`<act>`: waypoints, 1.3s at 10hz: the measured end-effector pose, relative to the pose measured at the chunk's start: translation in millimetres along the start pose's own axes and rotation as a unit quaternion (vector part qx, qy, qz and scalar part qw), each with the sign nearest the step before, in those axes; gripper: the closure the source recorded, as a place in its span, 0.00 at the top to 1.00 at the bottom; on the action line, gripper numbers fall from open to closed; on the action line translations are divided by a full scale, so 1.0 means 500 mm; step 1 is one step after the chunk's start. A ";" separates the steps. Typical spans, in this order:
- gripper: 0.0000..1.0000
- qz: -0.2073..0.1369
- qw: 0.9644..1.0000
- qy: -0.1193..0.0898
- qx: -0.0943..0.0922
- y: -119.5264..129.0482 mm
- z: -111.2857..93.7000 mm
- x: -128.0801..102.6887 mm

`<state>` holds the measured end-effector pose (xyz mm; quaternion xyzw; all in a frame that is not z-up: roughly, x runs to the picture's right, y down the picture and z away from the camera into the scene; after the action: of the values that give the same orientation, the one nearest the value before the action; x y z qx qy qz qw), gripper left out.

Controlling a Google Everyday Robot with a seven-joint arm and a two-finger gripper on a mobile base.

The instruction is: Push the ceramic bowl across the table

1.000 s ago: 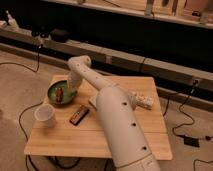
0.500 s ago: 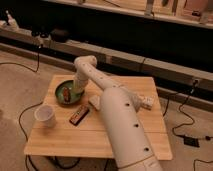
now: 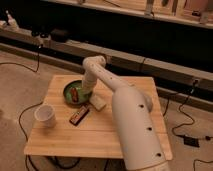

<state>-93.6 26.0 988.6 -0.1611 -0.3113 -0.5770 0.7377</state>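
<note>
**Table** (image 3: pixel 60 140): small, light wood, plank top with visible seams. All positions below are given against it.

**Bowl** (image 3: pixel 67 90): green, shallow, with a darker rim. It stands upright on the table's far left quarter, inside both edges. A reddish-brown sausage-like piece (image 3: pixel 75 94) lies in it.

**Gripper** (image 3: pixel 88 96): down at tabletop level in the table's far half, left of centre, at the side of the bowl's rim that faces the table's middle. The fingers are closed and do not grip the bowl. Whether it presses on the rim or stands just beside it cannot be told.

**Arm** (image 3: pixel 132 125): white and thick. It covers much of the table's right half from the near edge, bends at an elbow (image 3: pixel 95 65) above the far edge, and drops to the gripper.

**Cup** (image 3: pixel 45 114): white and upright, close to the table's left edge, about midway from front to back, apart from the bowl.

**Bar** (image 3: pixel 79 115): dark and flat, lying at an angle left of the table's centre.

**Pale block** (image 3: pixel 98 103): flat, near the table's centre, just beyond the bar towards the far edge and close against the arm.

**Black box** (image 3: pixel 190 141): small, on the floor off the table's right side.
</note>
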 end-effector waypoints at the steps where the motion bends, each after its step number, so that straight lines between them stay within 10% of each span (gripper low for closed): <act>1: 0.00 0.009 1.000 0.000 -0.004 0.023 -0.004 -0.006; 6: 0.00 0.051 0.998 0.024 -0.019 0.129 -0.082 -0.045; 13: 0.00 0.117 0.992 0.006 -0.039 0.266 -0.092 -0.149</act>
<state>34.9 92.2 921.8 -0.2217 -0.2635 -0.4997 0.7948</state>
